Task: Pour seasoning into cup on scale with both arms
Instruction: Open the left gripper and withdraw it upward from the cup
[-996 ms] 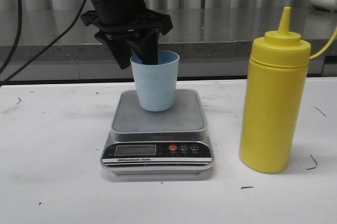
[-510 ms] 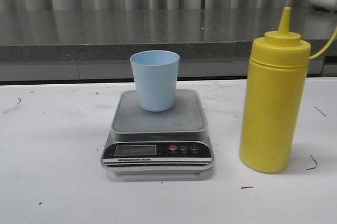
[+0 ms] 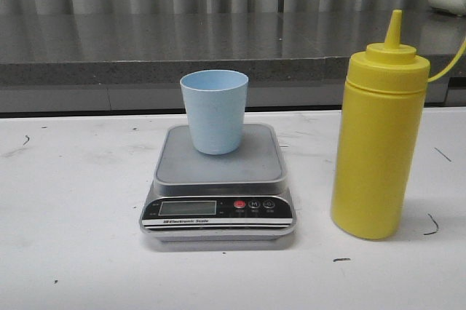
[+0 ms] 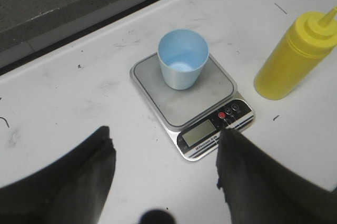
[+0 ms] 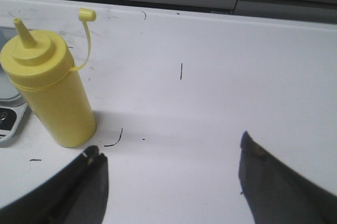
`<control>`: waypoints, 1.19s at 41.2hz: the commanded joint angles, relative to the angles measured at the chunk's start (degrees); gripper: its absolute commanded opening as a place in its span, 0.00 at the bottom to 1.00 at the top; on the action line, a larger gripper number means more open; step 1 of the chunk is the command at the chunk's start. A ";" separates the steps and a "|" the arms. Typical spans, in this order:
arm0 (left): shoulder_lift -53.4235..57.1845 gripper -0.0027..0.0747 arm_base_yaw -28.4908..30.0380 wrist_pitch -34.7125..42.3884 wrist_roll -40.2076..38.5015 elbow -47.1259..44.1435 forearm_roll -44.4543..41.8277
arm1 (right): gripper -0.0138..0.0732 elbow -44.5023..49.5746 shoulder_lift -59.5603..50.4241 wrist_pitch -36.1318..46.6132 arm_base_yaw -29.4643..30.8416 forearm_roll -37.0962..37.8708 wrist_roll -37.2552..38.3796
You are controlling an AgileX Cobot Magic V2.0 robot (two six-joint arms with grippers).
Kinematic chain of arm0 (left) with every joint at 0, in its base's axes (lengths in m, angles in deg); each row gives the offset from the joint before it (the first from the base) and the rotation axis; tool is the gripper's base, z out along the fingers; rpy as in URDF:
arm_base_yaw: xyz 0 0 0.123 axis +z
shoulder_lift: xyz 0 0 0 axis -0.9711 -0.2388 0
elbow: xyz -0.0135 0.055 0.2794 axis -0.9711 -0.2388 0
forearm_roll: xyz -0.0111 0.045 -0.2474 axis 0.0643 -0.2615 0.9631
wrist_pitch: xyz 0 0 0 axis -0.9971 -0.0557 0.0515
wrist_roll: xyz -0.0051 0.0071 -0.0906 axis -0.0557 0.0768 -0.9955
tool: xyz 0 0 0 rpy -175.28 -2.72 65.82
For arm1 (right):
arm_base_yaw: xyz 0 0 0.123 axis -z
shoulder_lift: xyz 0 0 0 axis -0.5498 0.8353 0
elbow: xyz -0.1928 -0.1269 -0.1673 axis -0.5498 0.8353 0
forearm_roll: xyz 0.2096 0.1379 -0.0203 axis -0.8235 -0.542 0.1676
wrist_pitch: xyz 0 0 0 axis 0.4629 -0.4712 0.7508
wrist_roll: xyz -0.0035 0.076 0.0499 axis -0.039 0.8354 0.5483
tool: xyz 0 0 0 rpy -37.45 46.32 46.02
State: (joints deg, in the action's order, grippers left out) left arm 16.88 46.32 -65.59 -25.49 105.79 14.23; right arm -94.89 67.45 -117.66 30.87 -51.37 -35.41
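**Cup is on the scale, bottle waits for my right arm**

I'm looking at the small pale blue tapered plastic cup (image 3: 214, 110), upright on the steel platform of the flat digital kitchen scale (image 3: 218, 183), set towards the back edge. From the left wrist camera I see straight down into the cup, and it looks empty (only pale blue floor in there). The scale's display is too small for me to read.

The tall opaque yellow squeeze bottle (image 3: 378, 138) stands upright on the white table (image 3: 73, 201), just to the right of the scale and not touching it. Its cone nozzle is bare; in the right wrist view the small cap hangs off to one side on its strap, so I judge the spout is ready to pour.

My left gripper (image 4: 164, 169) hangs above the table on the near side of the scale, fingers partly open, nothing between them. My right gripper (image 5: 171, 179) is spread wide and empty, with the bottle off beyond one finger, well clear of it. Neither arm shows in the front view.

So the placing step looks done, and the bottle pickup is the one in hand. Next I need the right gripper around the bottle's body, a firm grip, then a lift and tilt with the nozzle over the cup's mouth, gently enough not to knock that light cup.
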 commanded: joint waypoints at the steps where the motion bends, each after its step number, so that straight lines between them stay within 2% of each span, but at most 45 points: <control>1: 6.39 0.58 -0.05 3.79 -1.19 -2.97 0.31 | 0.78 -1.73 0.84 3.68 0.18 0.41 -0.44; 14: 25.74 0.58 -0.05 4.54 -1.19 -17.32 0.42 | 0.78 -1.73 0.84 3.68 0.18 0.41 -0.44; 24: 36.52 0.58 -0.05 5.22 -1.19 -26.04 0.72 | 0.78 -1.73 0.84 3.68 0.18 0.41 -0.44; 34: 38.86 0.58 -0.05 10.06 -1.19 -29.78 0.72 | 0.78 -1.73 0.84 3.68 0.18 0.41 -0.44; 49: 38.86 0.58 -0.05 9.95 -1.19 -29.87 0.72 | 0.78 -1.73 0.84 3.68 0.18 0.41 -0.44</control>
State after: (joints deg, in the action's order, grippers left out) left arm 56.31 46.32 -60.15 -26.08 74.63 14.23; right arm -94.89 67.45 -117.66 30.87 -51.37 -35.41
